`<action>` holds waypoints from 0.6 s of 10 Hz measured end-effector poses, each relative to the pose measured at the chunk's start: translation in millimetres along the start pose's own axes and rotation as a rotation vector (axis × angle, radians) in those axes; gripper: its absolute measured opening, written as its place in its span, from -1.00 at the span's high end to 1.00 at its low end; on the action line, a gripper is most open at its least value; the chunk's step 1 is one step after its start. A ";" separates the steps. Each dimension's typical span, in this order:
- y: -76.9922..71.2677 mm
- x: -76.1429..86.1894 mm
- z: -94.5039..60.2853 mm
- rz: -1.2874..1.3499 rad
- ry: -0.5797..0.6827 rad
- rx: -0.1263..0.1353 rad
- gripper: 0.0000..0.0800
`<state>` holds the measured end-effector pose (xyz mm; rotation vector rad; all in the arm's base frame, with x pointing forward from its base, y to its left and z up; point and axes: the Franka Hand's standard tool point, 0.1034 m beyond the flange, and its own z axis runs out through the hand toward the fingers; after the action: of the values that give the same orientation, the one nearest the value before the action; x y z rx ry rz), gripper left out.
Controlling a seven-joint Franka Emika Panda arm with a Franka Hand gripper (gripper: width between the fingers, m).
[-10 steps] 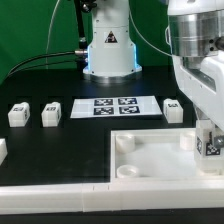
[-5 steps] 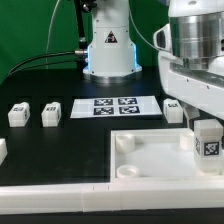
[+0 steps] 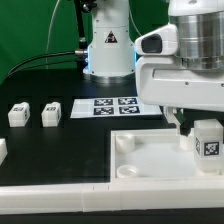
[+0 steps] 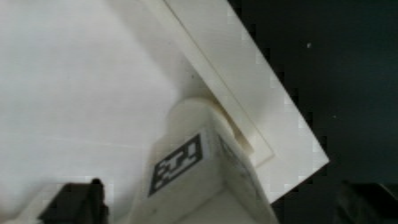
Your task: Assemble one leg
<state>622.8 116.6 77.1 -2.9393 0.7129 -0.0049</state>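
One leg [image 3: 208, 138], a small white post with a square tag facing the camera, stands upright in the corner socket of the large white panel [image 3: 150, 160] at the exterior view's right. My gripper [image 3: 194, 121] hangs just above and slightly left of it. One dark finger [image 3: 178, 119] shows beside the leg. In the wrist view the leg [image 4: 187, 160] lies between my dark fingers [image 4: 79, 200] with a gap on each side, so my gripper [image 4: 214, 205] is open and holds nothing.
Two more legs [image 3: 17, 114] [image 3: 50, 113] lie at the exterior view's left. The marker board [image 3: 120, 106] lies flat behind the panel. The robot base [image 3: 108, 50] stands at the back. A white rail [image 3: 90, 196] runs along the front, and a white block [image 3: 3, 150] sits at the left edge.
My gripper has let go of the leg. The leg stays upright in the panel's corner. The arm now hides another leg behind it.
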 end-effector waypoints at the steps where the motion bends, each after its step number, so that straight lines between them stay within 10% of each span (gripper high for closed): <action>1: 0.0 0.0 0.0 -0.084 0.001 -0.002 -0.62; 6: 1.5 1.8 -0.6 -0.419 0.008 -0.020 -0.62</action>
<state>623.7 114.4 77.5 -3.0477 0.0871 -0.0464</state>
